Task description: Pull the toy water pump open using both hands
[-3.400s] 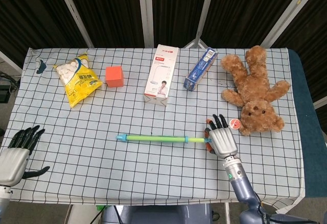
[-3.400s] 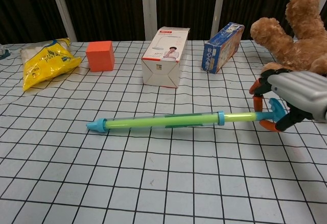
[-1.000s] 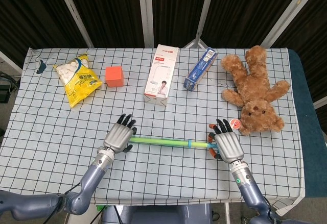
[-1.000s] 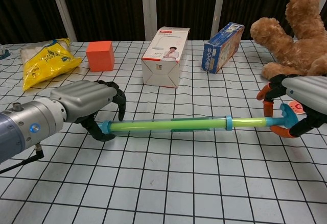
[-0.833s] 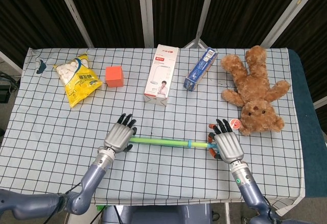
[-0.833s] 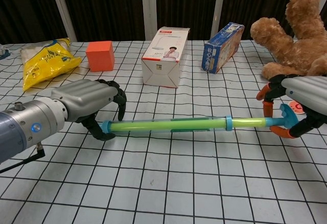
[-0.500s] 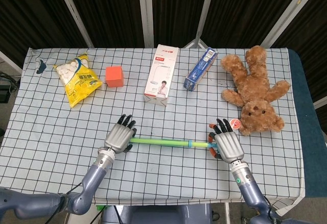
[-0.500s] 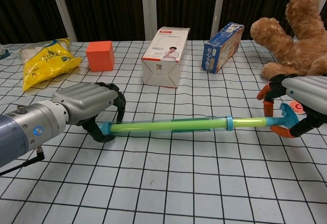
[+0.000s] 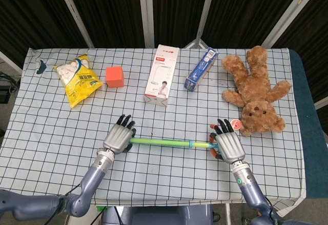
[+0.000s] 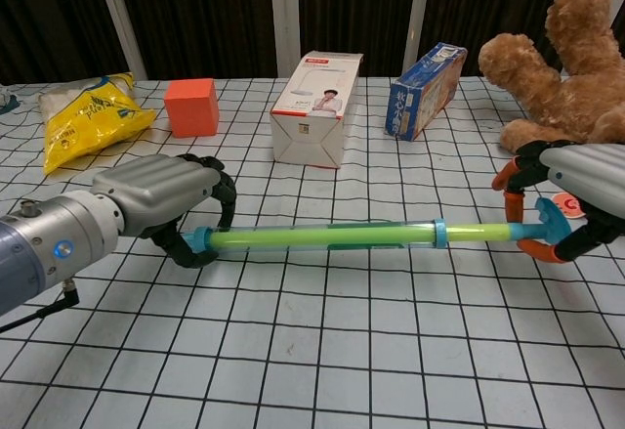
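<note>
The toy water pump (image 9: 164,142) (image 10: 322,236) is a long green tube with a blue tip and a light blue handle (image 10: 522,224), lying left to right above the checked cloth. My left hand (image 9: 119,138) (image 10: 161,194) grips its blue tip end, fingers curled over the tube. My right hand (image 9: 228,147) (image 10: 583,191) holds the light blue handle at the other end. A thinner green rod (image 10: 471,232) shows between the blue collar (image 10: 439,232) and the handle.
Along the back stand a yellow snack bag (image 9: 78,80), an orange cube (image 9: 115,76), a white carton (image 9: 162,75) and a blue box (image 9: 201,69). A brown teddy bear (image 9: 256,91) lies at the right, close to my right hand.
Earlier the left hand was off at the table's left edge; it came in and took the blue tip. In the last second the left fingers closed tighter and the pump shifted slightly right.
</note>
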